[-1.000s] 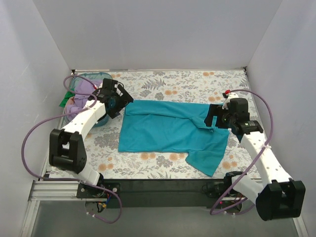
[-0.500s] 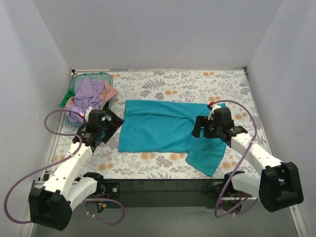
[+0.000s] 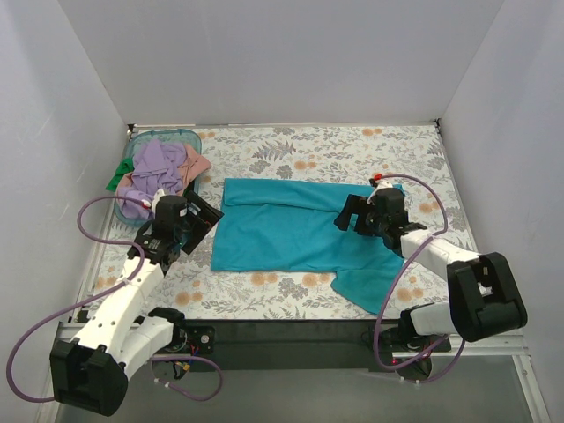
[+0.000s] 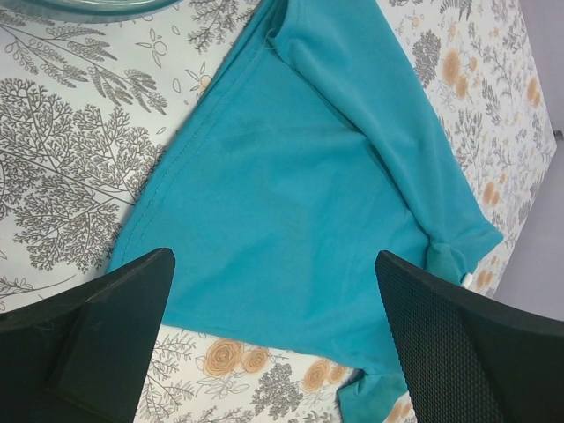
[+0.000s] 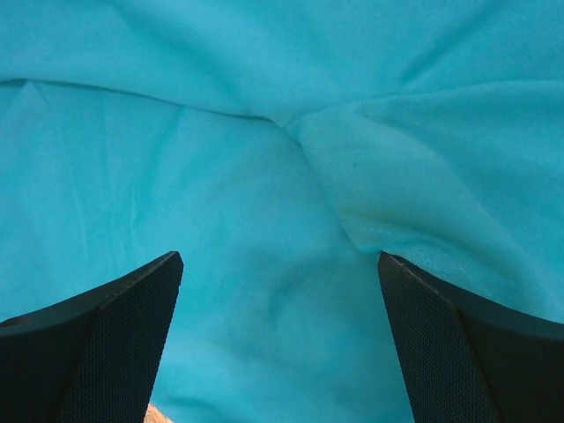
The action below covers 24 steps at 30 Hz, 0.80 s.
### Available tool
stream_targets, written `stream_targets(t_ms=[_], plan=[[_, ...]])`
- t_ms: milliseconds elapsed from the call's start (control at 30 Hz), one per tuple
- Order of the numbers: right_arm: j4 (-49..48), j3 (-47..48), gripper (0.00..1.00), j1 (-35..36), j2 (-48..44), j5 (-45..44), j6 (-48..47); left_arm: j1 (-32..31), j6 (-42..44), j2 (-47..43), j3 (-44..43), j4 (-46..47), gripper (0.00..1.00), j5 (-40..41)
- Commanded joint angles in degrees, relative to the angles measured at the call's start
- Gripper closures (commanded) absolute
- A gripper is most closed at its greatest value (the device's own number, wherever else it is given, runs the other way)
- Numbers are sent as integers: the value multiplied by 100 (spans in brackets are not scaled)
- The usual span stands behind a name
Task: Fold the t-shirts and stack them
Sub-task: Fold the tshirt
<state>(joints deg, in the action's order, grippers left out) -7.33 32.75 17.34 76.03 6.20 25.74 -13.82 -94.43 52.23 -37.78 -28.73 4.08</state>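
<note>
- Teal shirt [image 3: 291, 233]: spread on the table [image 3: 291, 145], midway between the arms; long axis left to right; far edge turned over toward the middle; one loose flap [image 3: 370, 282] jutting out at the near right corner, toward the right arm's base.
- Left claw [image 3: 207, 218]: jaws wide, holding nothing; just beside the shirt's left edge, over bare table by the look of the top view; well above the table; in the wrist view, cloth ahead and to the right, the left hem slanting down to a corner just in front of the fingers [image 4: 106, 326].
- Right claw [image 3: 349, 216]: jaws wide too, empty; over the shirt's right part, pointing left along the long axis; wrist view filled with teal cloth, a fold ridge [image 5: 335, 150] ahead between the fingers; touching or just above, cannot tell.
- Basket [image 3: 176, 133]: far left corner, only a small gap from the spread shirt; heaped in it, lavender shirt [image 3: 154, 163] and salmon shirt [image 3: 196, 166]; green shirt [image 3: 115, 182] at its left side; none folded.
- Stage, as a judgement: early in the first fold; nothing stacked yet.
- Relation that matters next: cloth to the right of the left claw, directly under the right claw; one claw at each end of the long axis; probably a two-armed fold, each taking its own end; flap nearer the right arm, best left to it.
- Risk: pinching both layers at the turned-over far edge; dragging the whole shirt rather than lifting one layer.
</note>
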Motion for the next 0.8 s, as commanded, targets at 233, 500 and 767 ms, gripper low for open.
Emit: stream_targets(t_ms=[233, 500, 767], plan=[[-1725, -269, 2, 58, 386, 417, 458, -6, 223, -37, -388, -352, 2, -232], [-2395, -260, 2, 85, 694, 540, 590, 3, 320, -99, -397, -458, 2, -241], [-2905, -357, 2, 146, 581, 1428, 881, -6, 329, -292, -362, -563, 2, -118]])
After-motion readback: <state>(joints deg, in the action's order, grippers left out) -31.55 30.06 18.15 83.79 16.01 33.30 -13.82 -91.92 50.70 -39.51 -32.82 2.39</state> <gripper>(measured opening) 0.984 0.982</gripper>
